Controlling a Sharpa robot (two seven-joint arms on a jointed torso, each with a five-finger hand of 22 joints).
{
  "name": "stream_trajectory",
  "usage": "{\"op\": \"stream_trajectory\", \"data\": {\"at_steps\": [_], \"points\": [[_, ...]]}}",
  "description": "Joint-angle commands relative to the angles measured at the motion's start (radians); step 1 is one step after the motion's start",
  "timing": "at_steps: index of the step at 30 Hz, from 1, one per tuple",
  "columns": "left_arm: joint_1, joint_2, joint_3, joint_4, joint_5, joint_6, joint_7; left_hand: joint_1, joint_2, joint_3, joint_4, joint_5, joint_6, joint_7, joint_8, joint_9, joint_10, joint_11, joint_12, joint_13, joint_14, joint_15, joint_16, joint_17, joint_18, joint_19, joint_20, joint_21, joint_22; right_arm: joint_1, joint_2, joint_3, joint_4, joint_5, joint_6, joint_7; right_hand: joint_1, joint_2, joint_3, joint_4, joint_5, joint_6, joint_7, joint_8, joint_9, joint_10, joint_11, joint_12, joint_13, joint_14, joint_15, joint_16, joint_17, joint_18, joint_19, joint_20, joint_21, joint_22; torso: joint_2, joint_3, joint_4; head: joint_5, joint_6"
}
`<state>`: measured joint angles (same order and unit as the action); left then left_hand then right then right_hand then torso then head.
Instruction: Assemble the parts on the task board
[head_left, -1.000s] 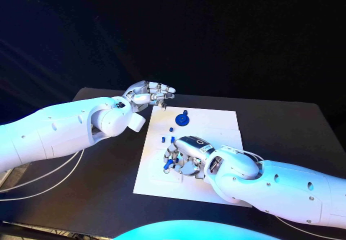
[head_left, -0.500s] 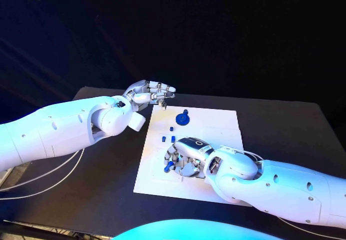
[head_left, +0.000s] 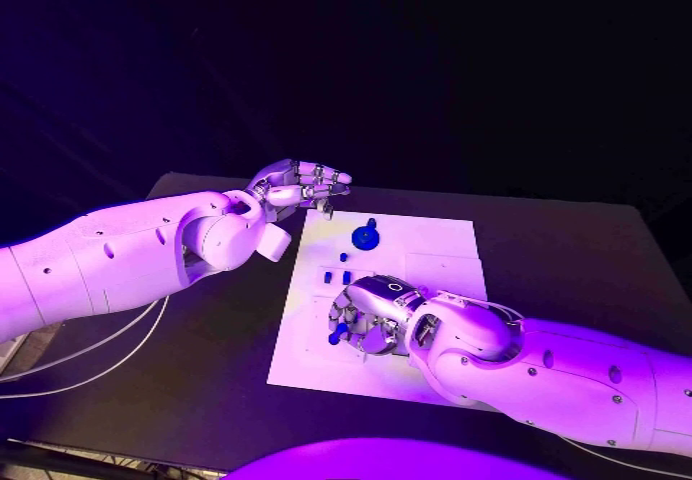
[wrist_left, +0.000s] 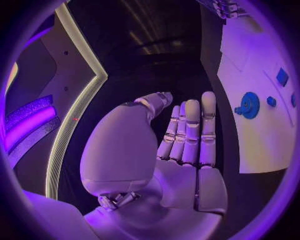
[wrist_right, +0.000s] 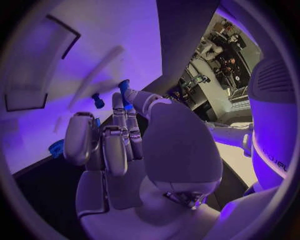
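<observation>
The board (head_left: 433, 260) lies in the middle of the table (head_left: 577, 250). A gear (head_left: 366, 238) sits toward the board's far edge — small pegs (head_left: 340, 277) lie nearer, between it and the right hand (head_left: 364, 315), which is over the board's near half. The left hand (head_left: 300, 188) is above the table just off the board's far left corner.

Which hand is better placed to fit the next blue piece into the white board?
Right. The right hand sits over the board among small blue pieces. The left hand is off its far corner, holding nothing.
</observation>
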<state>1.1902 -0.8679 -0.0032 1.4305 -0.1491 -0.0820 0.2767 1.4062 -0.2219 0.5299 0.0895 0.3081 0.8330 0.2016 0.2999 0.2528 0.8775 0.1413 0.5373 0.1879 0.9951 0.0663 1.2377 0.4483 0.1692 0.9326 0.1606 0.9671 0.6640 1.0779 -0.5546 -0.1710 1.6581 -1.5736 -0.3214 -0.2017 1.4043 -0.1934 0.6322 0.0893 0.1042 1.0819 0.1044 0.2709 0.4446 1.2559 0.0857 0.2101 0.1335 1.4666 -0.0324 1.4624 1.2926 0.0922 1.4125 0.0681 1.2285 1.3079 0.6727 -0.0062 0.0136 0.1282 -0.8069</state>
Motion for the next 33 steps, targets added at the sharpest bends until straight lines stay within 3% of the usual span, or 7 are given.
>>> {"op": "stream_trajectory", "data": {"at_steps": [1, 4, 5, 9, 19, 26, 33], "points": [[0.001, 0.001, 0.001, 0.002, -0.001, 0.014, 0.005, 0.003, 0.004, -0.003, 0.000, 0.001, -0.001, 0.006, 0.003, 0.001, -0.008, -0.001, 0.004, -0.001, -0.009, -0.001, -0.007, -0.001, 0.016, -0.002, -0.002, -0.004, -0.001, -0.003, 0.002, -0.003, -0.003, -0.032, 0.027, -0.023, -0.013, 0.005, 0.002, -0.007, -0.001, 0.004, 0.002, 0.010, 0.038, 0.051, -0.051, -0.008, 0.004, 0.051, -0.004, -0.003, -0.005, -0.013, -0.006, 0.000, -0.007, 0.029, 0.000, -0.0002, -0.0003, 0.000, 0.000], [0.001, 0.001, 0.001, 0.002, -0.001, 0.014, 0.004, 0.003, 0.004, -0.003, 0.000, 0.001, -0.001, 0.006, 0.003, 0.001, -0.008, -0.001, 0.004, -0.001, -0.009, -0.001, -0.007, -0.001, 0.016, -0.002, -0.002, -0.004, -0.001, -0.003, 0.007, -0.004, -0.003, -0.027, 0.032, -0.018, -0.046, -0.015, -0.017, -0.011, -0.004, -0.009, 0.003, 0.005, 0.040, 0.041, -0.048, -0.018, 0.009, 0.050, -0.002, -0.004, -0.008, -0.012, -0.010, 0.002, -0.016, 0.026, 0.000, -0.0002, -0.0003, 0.000, 0.000], [0.001, 0.001, 0.001, 0.002, -0.001, 0.014, 0.004, 0.003, 0.004, -0.003, 0.000, 0.001, -0.001, 0.006, 0.003, 0.001, -0.008, -0.001, 0.004, -0.001, -0.009, -0.001, -0.007, -0.001, 0.016, -0.002, -0.002, -0.004, -0.001, -0.004, 0.008, -0.004, -0.003, -0.025, 0.034, -0.017, -0.077, -0.038, -0.033, -0.003, 0.041, -0.035, 0.013, -0.015, 0.030, 0.035, -0.044, -0.024, 0.013, 0.050, 0.004, -0.005, -0.011, -0.012, -0.011, 0.005, -0.020, 0.025, 0.000, -0.0003, -0.0004, 0.000, -0.001], [0.001, 0.001, 0.001, 0.002, -0.001, 0.014, 0.004, 0.003, 0.004, -0.003, 0.000, 0.001, -0.001, 0.006, 0.003, 0.001, -0.008, -0.001, 0.004, -0.001, -0.009, -0.001, -0.007, -0.001, 0.016, -0.002, -0.002, -0.004, -0.001, -0.004, 0.013, -0.006, -0.004, -0.019, 0.037, -0.013, -0.115, -0.074, -0.064, 0.009, 0.071, -0.067, 0.025, -0.047, 0.016, 0.022, -0.031, -0.037, 0.017, 0.049, 0.012, -0.007, -0.016, -0.011, -0.014, 0.013, -0.031, 0.020, 0.000, -0.0003, -0.0001, 0.000, -0.002], [0.001, 0.000, 0.001, 0.003, -0.001, 0.017, 0.002, 0.003, 0.004, -0.003, 0.000, 0.001, -0.001, 0.006, 0.003, 0.001, -0.008, -0.001, 0.004, -0.001, -0.009, -0.001, -0.007, -0.001, 0.016, -0.002, -0.002, -0.004, -0.001, -0.006, 0.014, -0.007, -0.005, -0.015, 0.027, -0.019, -0.120, -0.084, -0.078, 0.010, 0.078, -0.097, 0.025, -0.074, 0.005, 0.016, -0.028, -0.045, 0.021, 0.048, 0.014, -0.006, -0.015, -0.010, -0.013, 0.017, -0.035, 0.020, 0.000, -0.0005, -0.0001, 0.000, -0.001], [0.001, 0.000, 0.001, 0.003, -0.001, 0.018, 0.001, 0.003, 0.004, -0.003, 0.000, 0.001, -0.001, 0.006, 0.003, 0.001, -0.008, -0.001, 0.004, -0.001, -0.009, -0.001, -0.007, -0.001, 0.016, -0.002, -0.002, -0.004, -0.001, -0.006, 0.009, -0.008, -0.006, -0.010, 0.006, -0.014, -0.119, -0.088, -0.092, 0.011, 0.079, -0.158, 0.031, -0.120, -0.015, -0.008, -0.028, -0.064, 0.024, 0.049, 0.015, -0.005, -0.014, -0.009, -0.011, 0.019, -0.039, 0.020, 0.000, -0.0004, -0.0004, 0.000, 0.000], [0.001, -0.001, 0.001, 0.003, -0.001, 0.020, -0.001, 0.003, 0.004, -0.003, 0.000, 0.001, -0.001, 0.006, 0.003, 0.001, -0.008, -0.001, 0.004, -0.001, -0.009, -0.001, -0.007, -0.001, 0.016, -0.002, -0.002, -0.004, -0.001, -0.007, -0.006, -0.007, 0.010, 0.002, -0.060, 0.004, -0.116, -0.086, -0.127, 0.013, 0.074, -0.218, 0.027, -0.159, -0.035, -0.029, -0.028, -0.069, 0.026, 0.049, 0.015, -0.003, -0.011, -0.009, -0.010, 0.019, -0.044, 0.021, 0.000, 0.0005, -0.0007, 0.000, 0.003]]}}
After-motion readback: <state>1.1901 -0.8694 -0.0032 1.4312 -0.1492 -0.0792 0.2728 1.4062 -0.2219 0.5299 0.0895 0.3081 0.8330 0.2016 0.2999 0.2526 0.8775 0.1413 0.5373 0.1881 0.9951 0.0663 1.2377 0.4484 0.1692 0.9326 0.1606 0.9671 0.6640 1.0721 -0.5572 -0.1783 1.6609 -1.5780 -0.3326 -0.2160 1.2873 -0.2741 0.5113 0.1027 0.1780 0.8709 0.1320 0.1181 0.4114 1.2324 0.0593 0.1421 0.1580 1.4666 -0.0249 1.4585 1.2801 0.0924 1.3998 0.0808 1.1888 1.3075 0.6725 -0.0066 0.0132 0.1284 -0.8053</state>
